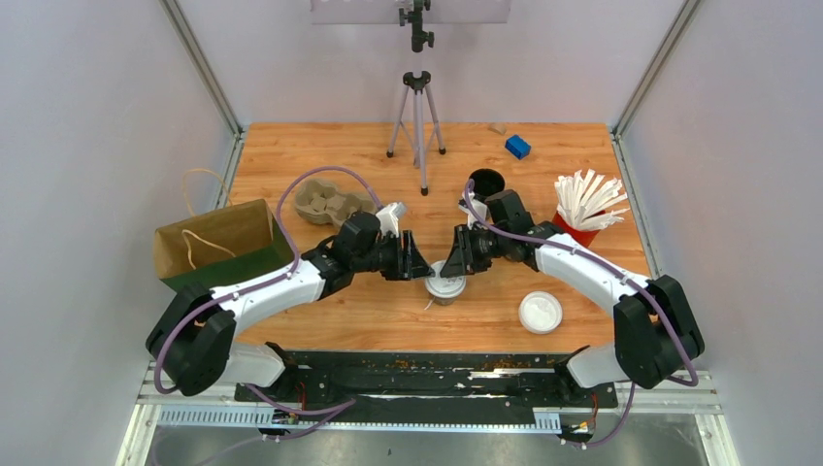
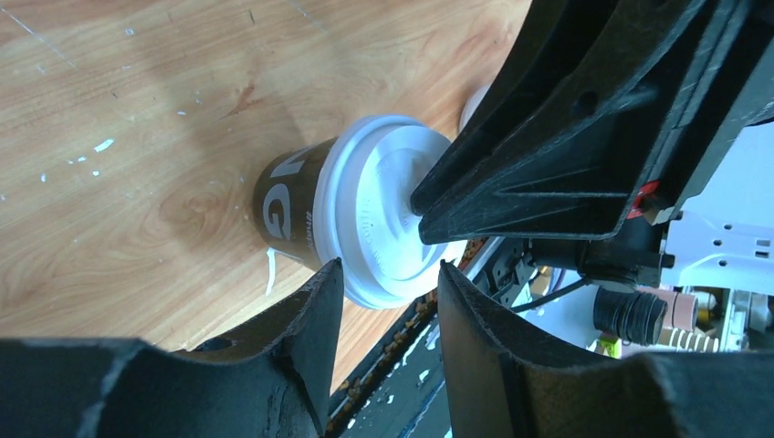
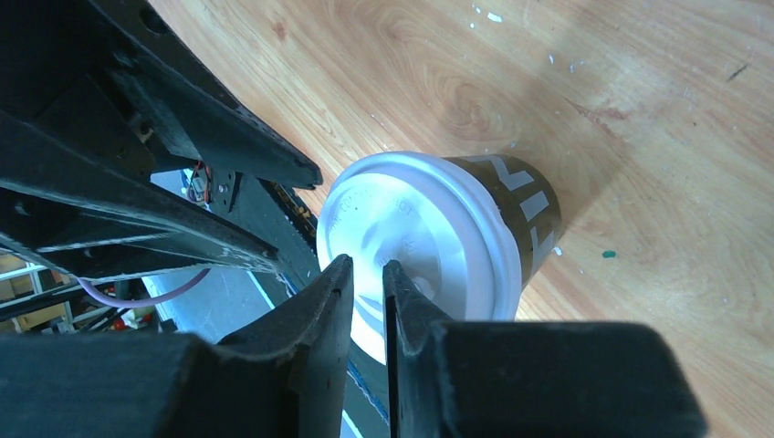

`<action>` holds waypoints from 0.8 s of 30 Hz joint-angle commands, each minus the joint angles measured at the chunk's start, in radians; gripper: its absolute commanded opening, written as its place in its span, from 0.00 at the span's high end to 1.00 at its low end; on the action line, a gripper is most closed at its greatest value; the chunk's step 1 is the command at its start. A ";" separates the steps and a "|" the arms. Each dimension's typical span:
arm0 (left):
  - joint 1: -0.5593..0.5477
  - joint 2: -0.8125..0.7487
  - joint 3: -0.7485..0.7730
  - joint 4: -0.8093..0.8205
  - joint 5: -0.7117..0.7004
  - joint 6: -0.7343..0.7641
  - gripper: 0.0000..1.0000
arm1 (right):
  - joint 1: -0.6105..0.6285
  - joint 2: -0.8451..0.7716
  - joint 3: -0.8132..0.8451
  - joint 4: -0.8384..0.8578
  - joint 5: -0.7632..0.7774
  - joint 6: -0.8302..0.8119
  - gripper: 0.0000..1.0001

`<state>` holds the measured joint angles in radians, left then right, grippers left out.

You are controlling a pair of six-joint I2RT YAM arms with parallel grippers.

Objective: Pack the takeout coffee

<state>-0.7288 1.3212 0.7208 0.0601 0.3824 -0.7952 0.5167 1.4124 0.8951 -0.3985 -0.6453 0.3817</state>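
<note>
— Where is there room to move?
— The takeout coffee (image 1: 446, 288) stands upright in the middle of the table (image 1: 330, 320), with bare wood toward the near edge at 6 o'clock. A loose lid (image 1: 541, 312) lies at 4 o'clock, and the paper bag (image 1: 218, 238) is well off at 9.
— And the cup itself?
— Dark brown-black paper, white lid (image 2: 383, 210) on. A big white "G" shows on its side; more white letters show around the cup.
— Grippers?
— Left gripper (image 2: 385, 278) is half-spread at the lid's rim. Right gripper (image 3: 368, 274) is narrowed to a slit over the lid; whether it pinches anything, I cannot tell.
</note>
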 commanded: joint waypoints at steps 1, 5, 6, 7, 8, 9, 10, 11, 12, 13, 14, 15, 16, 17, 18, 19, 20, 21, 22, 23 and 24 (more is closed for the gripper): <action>0.001 0.022 -0.029 0.091 0.043 0.005 0.50 | 0.006 0.008 -0.017 0.053 0.012 0.009 0.81; 0.001 0.031 -0.037 0.078 0.044 0.013 0.50 | 0.006 0.001 -0.033 0.050 0.020 0.006 0.81; 0.000 0.033 -0.037 0.068 0.042 0.016 0.50 | 0.006 0.000 -0.036 0.049 0.020 0.006 0.81; 0.001 0.034 -0.035 0.059 0.039 0.019 0.50 | 0.006 -0.001 -0.039 0.050 0.022 0.006 0.81; 0.000 0.036 -0.036 0.054 0.041 0.024 0.50 | 0.006 -0.001 -0.040 0.050 0.022 0.006 0.81; 0.001 0.037 -0.037 0.053 0.042 0.025 0.50 | 0.006 -0.001 -0.042 0.050 0.022 0.006 0.81; 0.001 0.037 -0.041 0.055 0.042 0.024 0.50 | 0.006 -0.002 -0.042 0.050 0.022 0.005 0.81; 0.000 0.039 -0.044 0.060 0.042 0.022 0.50 | 0.006 -0.003 -0.043 0.050 0.023 0.005 0.81; 0.001 0.040 -0.047 0.064 0.043 0.020 0.50 | 0.005 -0.005 -0.044 0.050 0.023 0.005 0.81; 0.000 0.041 -0.051 0.073 0.043 0.016 0.50 | 0.005 -0.004 -0.044 0.050 0.024 0.006 0.81; 0.001 0.044 -0.054 0.084 0.045 0.011 0.49 | 0.006 -0.005 -0.045 0.050 0.024 0.005 0.81; 0.000 0.047 -0.057 0.096 0.049 0.004 0.49 | 0.006 -0.006 -0.046 0.050 0.025 0.006 0.81; 0.000 0.052 -0.060 0.107 0.052 -0.001 0.49 | 0.006 -0.006 -0.047 0.050 0.025 0.005 0.81; 0.001 0.056 -0.062 0.114 0.054 -0.006 0.50 | 0.006 -0.006 -0.048 0.050 0.026 0.006 0.81; 0.001 0.061 -0.065 0.117 0.055 -0.009 0.50 | 0.006 -0.006 -0.049 0.050 0.028 0.006 0.81; 0.000 0.064 -0.070 0.126 0.056 -0.014 0.50 | 0.006 -0.006 -0.048 0.050 0.028 0.006 0.81; 0.001 0.066 -0.076 0.133 0.056 -0.019 0.50 | 0.006 -0.006 -0.048 0.050 0.029 0.005 0.81; 0.001 0.068 -0.082 0.141 0.055 -0.024 0.50 | 0.006 -0.004 -0.050 0.051 0.028 0.005 0.81; 0.001 0.069 -0.088 0.145 0.054 -0.028 0.51 | 0.006 -0.004 -0.050 0.050 0.028 0.005 0.81; 0.000 0.070 -0.091 0.145 0.052 -0.030 0.51 | 0.006 -0.005 -0.051 0.052 0.028 0.005 0.81; 0.000 0.072 -0.093 0.143 0.050 -0.029 0.51 | 0.006 -0.004 -0.053 0.052 0.029 0.005 0.81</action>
<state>-0.7280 1.3808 0.6479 0.1642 0.4355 -0.8146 0.5167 1.4124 0.8665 -0.3405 -0.6525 0.3920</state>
